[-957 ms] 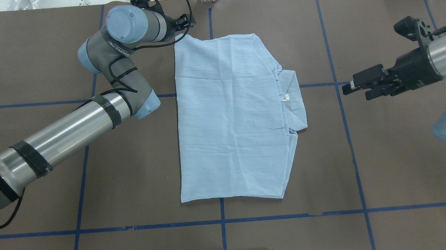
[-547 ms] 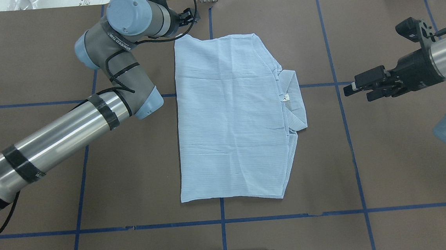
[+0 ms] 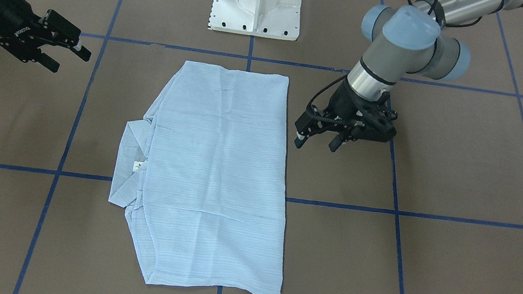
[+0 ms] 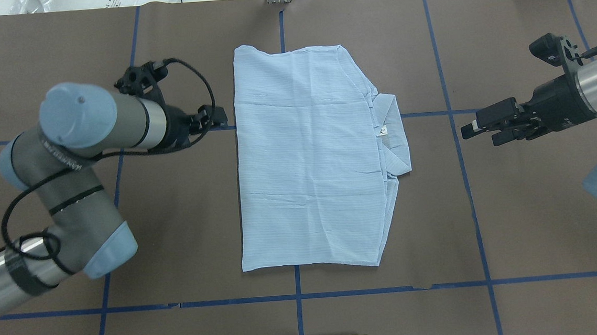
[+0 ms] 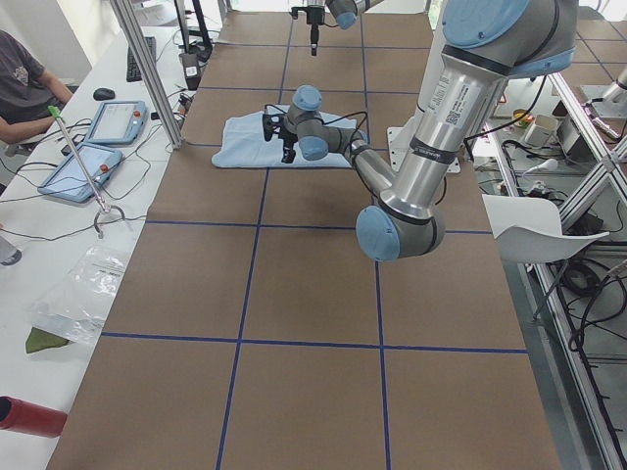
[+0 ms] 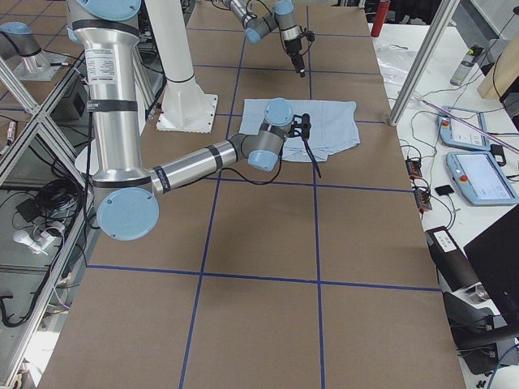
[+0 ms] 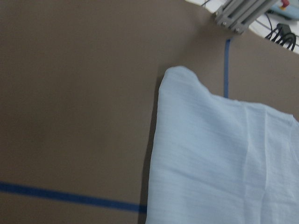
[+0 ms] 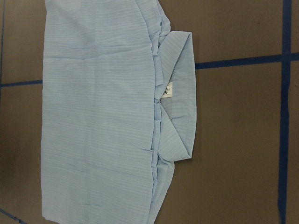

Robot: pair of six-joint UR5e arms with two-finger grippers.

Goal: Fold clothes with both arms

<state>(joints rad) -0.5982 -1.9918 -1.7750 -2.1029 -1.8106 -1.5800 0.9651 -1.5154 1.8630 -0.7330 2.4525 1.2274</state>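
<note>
Beside the long edge of the shirt, the left gripper hovered with its fingers apart, holding nothing and near the cloth but not touching it. Across the table, the right gripper likewise stood spread and empty, well apart from the collar jutting toward it. Between them the shirt lay flat, folded to a rectangle. A shallow pinch on such thin fabric would likely catch only the top layer, dragging the stack askew; uneven lifting could undo the folds.
</note>
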